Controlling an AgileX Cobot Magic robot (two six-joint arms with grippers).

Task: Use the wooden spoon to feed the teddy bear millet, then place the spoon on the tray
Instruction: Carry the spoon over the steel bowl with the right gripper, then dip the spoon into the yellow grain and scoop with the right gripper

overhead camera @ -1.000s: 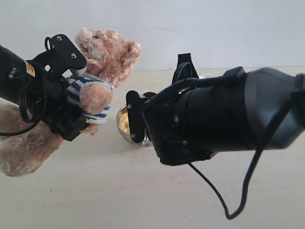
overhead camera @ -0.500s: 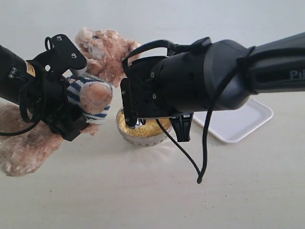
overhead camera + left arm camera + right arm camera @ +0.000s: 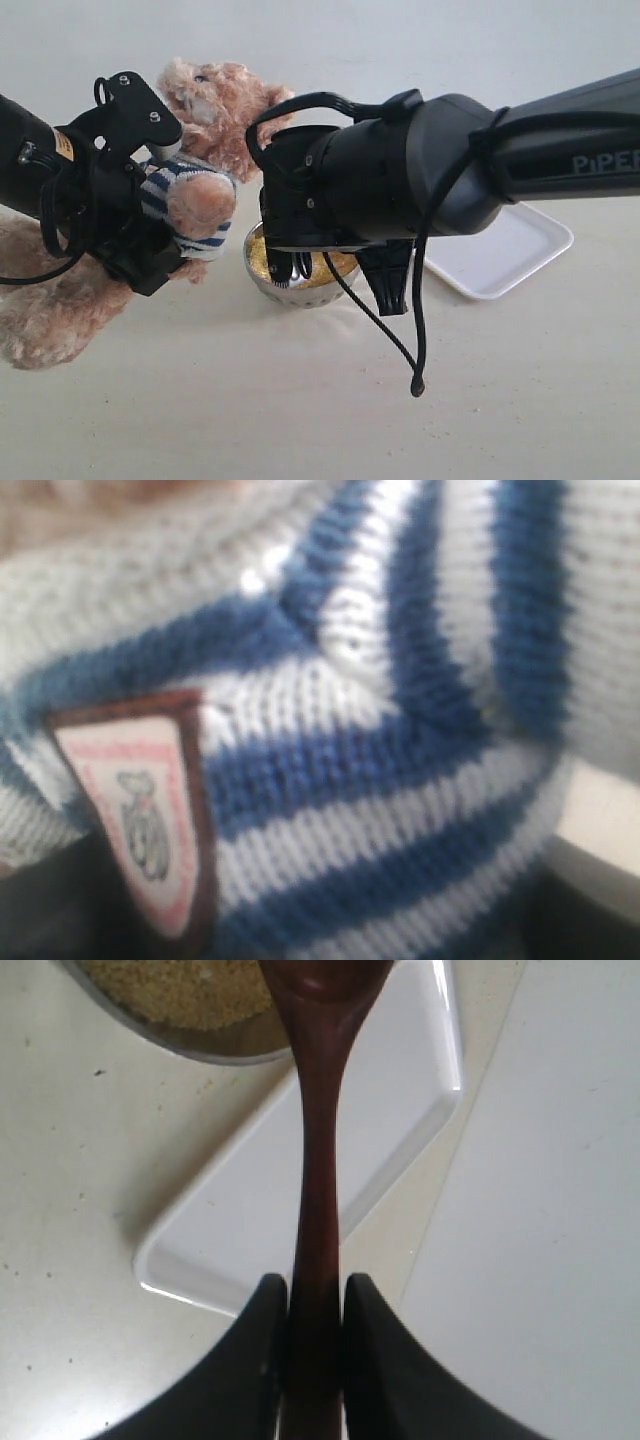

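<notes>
The teddy bear [image 3: 225,110] leans at the left, and my left gripper [image 3: 165,200] is shut around its striped torso. The left wrist view is filled by the navy-and-white shirt [image 3: 380,780] and its crest badge [image 3: 140,820]. My right gripper [image 3: 316,1285] is shut on the handle of the wooden spoon [image 3: 318,1160]. The spoon's bowl reaches the rim of the steel bowl [image 3: 200,1052], which holds the millet [image 3: 190,990]. In the exterior view the right arm [image 3: 400,170] hangs over the steel bowl [image 3: 300,292], hiding the spoon. The white tray [image 3: 510,255] lies to the right.
A black cable [image 3: 400,350] dangles from the right arm down towards the table in front of the bowl. A white wall stands behind the table. The tray [image 3: 260,1220] lies under the spoon handle in the right wrist view.
The right arm has swung up and back from close in front of the camera to above the steel bowl, uncovering the tray. The left gripper and the bear have not moved.
</notes>
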